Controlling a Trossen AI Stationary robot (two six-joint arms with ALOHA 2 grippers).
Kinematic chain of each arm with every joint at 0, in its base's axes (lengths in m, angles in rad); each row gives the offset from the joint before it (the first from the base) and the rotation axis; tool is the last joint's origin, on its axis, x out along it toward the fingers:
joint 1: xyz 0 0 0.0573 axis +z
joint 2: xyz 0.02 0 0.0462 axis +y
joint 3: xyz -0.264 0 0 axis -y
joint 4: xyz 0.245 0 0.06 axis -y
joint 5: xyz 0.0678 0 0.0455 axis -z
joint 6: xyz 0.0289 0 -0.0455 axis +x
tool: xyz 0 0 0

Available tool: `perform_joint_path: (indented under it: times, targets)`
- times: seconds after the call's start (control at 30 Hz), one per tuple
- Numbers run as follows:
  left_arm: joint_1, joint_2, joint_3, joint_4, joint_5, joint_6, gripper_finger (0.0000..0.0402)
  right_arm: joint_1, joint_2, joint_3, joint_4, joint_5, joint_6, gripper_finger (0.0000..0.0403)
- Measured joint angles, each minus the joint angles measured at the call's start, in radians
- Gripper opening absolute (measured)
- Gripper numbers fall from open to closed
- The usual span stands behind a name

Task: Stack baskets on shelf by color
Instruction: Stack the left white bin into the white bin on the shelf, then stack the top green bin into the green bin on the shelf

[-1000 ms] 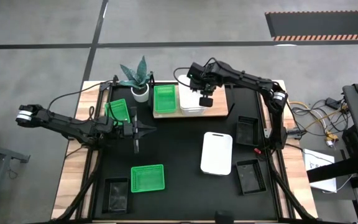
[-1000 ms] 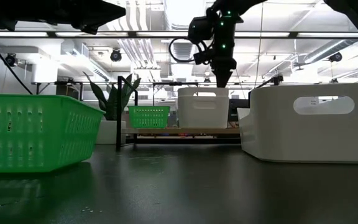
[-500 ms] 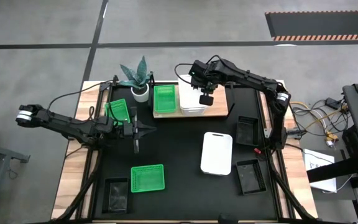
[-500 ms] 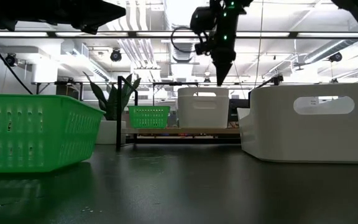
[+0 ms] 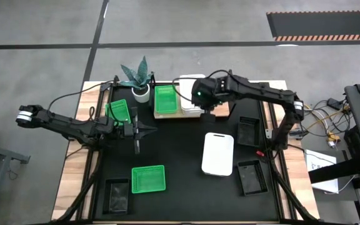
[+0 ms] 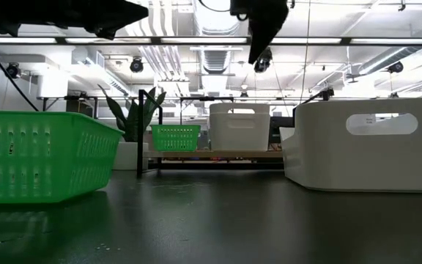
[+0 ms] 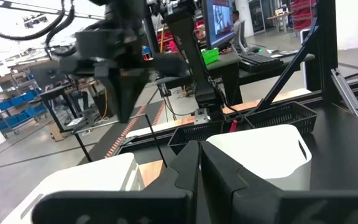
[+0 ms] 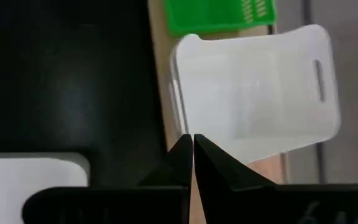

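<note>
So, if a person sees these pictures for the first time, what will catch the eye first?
Probably the bright green baskets: one on the black table's front left, one on the wooden shelf at the back. Next, the big white basket lying alone right of centre. Then the right gripper, shut, above the white baskets on the shelf, while the left gripper waits shut at the left.

Right arm point(image 5: 255, 94) over shelf point(image 5: 220, 114), white basket point(image 5: 218, 154) seemingly alone mid-table
</note>
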Motion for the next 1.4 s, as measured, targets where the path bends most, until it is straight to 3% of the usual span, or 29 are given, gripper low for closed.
perform_joint_path:
  times: [0.17,0.43,0.63,0.83,1.2,1.4]
  targets:
    - [0.0,0.004,0.0,0.0,0.0,-0.042,0.0,0.014,-0.033,-0.079,-0.004,0.155,0.001,0.0008]
    - [0.0,0.011,0.0,-0.001,0.0,-0.06,0.0,-0.143,-0.055,-0.261,0.05,0.161,0.006,0.0008]
    - [0.0,0.011,0.0,-0.001,0.0,-0.077,0.0,-0.249,-0.055,-0.381,0.233,0.095,-0.077,0.0009]
    - [0.0,0.013,0.0,-0.001,0.0,-0.077,0.0,-0.295,-0.055,-0.413,0.407,-0.011,-0.126,0.0009]
    - [0.0,0.013,0.0,-0.001,0.0,-0.074,0.0,-0.296,-0.061,-0.404,0.4,-0.023,-0.117,0.0009]
    - [0.0,0.013,0.0,-0.006,0.0,-0.074,0.0,-0.26,-0.127,-0.404,0.364,-0.021,-0.063,0.0009]
